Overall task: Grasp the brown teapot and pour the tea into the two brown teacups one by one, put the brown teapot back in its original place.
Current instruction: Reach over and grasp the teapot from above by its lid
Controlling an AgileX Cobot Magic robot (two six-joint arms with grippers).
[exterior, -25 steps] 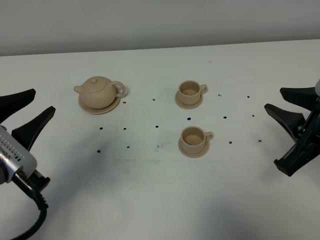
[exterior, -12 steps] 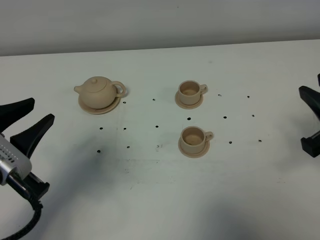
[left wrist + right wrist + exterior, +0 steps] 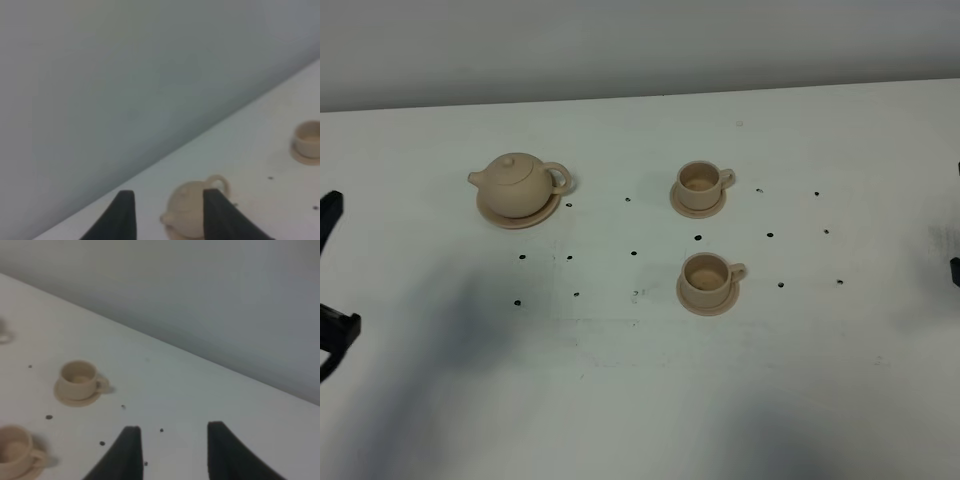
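The brown teapot (image 3: pixel 520 183) stands on its wide saucer, the original place (image 3: pixel 546 212), at the back left of the white table. The two brown teacups sit on small saucers to its right, one farther back (image 3: pixel 700 184) and one nearer (image 3: pixel 708 277). My left gripper (image 3: pixel 169 196) is open with nothing in it and stands well short of the teapot (image 3: pixel 190 212), which shows between its fingers. My right gripper (image 3: pixel 173 429) is also open and empty, away from the far cup (image 3: pixel 78 379) and near cup (image 3: pixel 14 450). Only dark slivers of the arms show at the exterior view's side edges.
The white table (image 3: pixel 620 390) carries several small black dots around the cups and teapot. A plain grey wall (image 3: pixel 640 40) runs along its far edge.
Both arms have drawn back outward, the left toward the left edge and the right toward the right edge, almost out of the exterior view. The teapot and cups have not moved.
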